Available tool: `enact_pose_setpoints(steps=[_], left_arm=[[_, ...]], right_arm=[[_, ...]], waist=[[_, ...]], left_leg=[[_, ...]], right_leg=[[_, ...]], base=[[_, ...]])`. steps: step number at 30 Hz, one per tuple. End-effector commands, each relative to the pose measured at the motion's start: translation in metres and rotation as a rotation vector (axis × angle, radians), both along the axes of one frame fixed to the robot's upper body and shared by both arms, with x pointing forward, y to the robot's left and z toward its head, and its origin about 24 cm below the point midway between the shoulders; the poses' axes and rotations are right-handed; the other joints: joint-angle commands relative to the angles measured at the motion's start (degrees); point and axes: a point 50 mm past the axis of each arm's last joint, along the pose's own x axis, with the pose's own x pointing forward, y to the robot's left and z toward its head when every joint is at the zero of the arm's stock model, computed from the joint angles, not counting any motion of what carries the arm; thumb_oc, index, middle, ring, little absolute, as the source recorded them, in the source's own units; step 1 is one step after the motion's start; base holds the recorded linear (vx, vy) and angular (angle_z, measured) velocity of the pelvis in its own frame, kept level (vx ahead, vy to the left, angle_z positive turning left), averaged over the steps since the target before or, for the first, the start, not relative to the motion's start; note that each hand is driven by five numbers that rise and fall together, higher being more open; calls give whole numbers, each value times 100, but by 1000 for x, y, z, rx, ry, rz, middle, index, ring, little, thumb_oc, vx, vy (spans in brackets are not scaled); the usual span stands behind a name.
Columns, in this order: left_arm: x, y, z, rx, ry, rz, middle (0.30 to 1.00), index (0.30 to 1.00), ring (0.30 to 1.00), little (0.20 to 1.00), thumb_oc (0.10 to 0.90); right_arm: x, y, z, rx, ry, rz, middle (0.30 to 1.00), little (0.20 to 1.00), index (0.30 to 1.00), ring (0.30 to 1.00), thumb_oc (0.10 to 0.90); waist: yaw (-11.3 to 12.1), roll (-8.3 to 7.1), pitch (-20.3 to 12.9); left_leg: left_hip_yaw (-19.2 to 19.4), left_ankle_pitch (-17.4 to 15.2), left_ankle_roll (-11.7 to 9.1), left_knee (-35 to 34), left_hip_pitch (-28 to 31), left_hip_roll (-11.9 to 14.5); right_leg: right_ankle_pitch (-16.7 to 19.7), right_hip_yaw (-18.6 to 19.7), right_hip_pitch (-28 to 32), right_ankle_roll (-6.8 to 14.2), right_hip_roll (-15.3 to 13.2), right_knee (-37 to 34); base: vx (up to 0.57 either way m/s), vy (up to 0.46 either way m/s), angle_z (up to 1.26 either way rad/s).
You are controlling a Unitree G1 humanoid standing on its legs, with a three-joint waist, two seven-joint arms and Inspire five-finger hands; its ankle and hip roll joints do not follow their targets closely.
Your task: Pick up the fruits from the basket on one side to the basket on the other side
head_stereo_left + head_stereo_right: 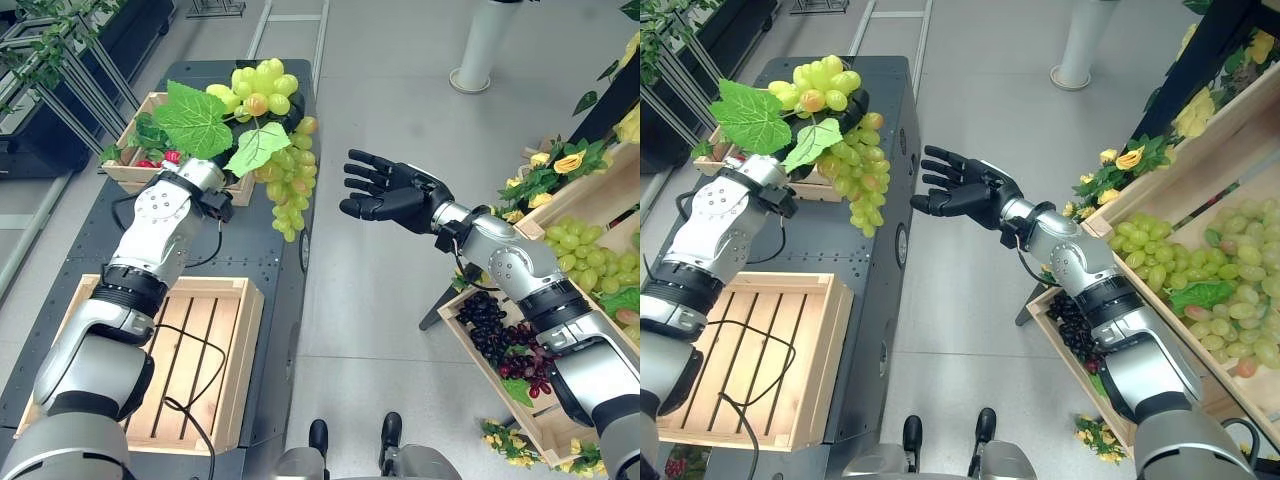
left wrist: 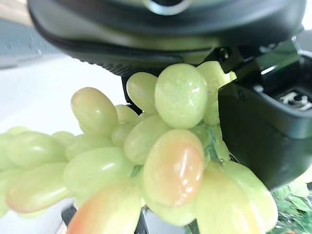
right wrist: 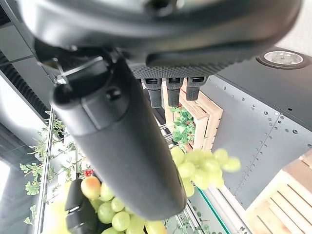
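Green grape bunch (image 1: pixel 278 150) with broad leaves, lifted clear of far wooden crate (image 1: pixel 135 170), dangling past dark table (image 1: pixel 265 275) edge. Clutched at top by left hand (image 1: pixel 845 108), fingers curled round stem. Nearer crate (image 1: pixel 205 365) holding nothing. Right hand (image 1: pixel 385 190) spread wide, holding nothing, near bunch, not touching. Grape-filled crates (image 1: pixel 520 385) at right.

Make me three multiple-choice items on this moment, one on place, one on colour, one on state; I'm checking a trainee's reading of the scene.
1. Where is the bunch of green grapes?
A. in the slatted crate
B. held up by the left hand
C. on the floor

2. What colour are the grapes in the lower crate under the right arm?
A. dark purple
B. yellow
C. white

3. How is the right hand?
A. closed on a leaf
B. open, holding nothing
C. pressed on the table

Key: 1 B, the bunch hangs from that hand; 2 A, a dark cluster lies there; 3 B, its fingers are spread in the air.
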Motion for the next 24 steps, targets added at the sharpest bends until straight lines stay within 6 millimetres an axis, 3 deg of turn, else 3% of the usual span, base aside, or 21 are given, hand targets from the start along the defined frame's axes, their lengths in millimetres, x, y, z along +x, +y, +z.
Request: enact_pose_setpoints(steps=[1, 9, 24], left_arm=[[8, -18, 31, -83, -107, -62, 300, 300, 300, 300, 400], [9, -45, 11, -72, -44, -153, 300, 300, 300, 300, 400], [4, -85, 6, -149, -27, -309, 300, 300, 300, 300, 400]], right_arm=[[9, 27, 15, 123, -15, 29, 900, 900, 900, 900, 800], [7, 45, 7, 153, 48, 60, 900, 900, 900, 900, 800], [3, 71, -14, 285, 198, 90, 900, 900, 900, 900, 800]], waist=[[34, -124, -1582], [9, -152, -1633], [33, -177, -1655]], left_leg=[[41, -257, 113, -42, -179, -532], [76, -281, 142, -42, -119, -531], [78, -301, 159, -42, -68, -518]], right_leg=[[-333, 228, 160, 58, -32, 7], [-334, 289, 198, 47, -19, 7], [-352, 293, 256, 26, -11, 7]], base=[[35, -7, -4], [43, -12, -3], [9, -6, -2]])
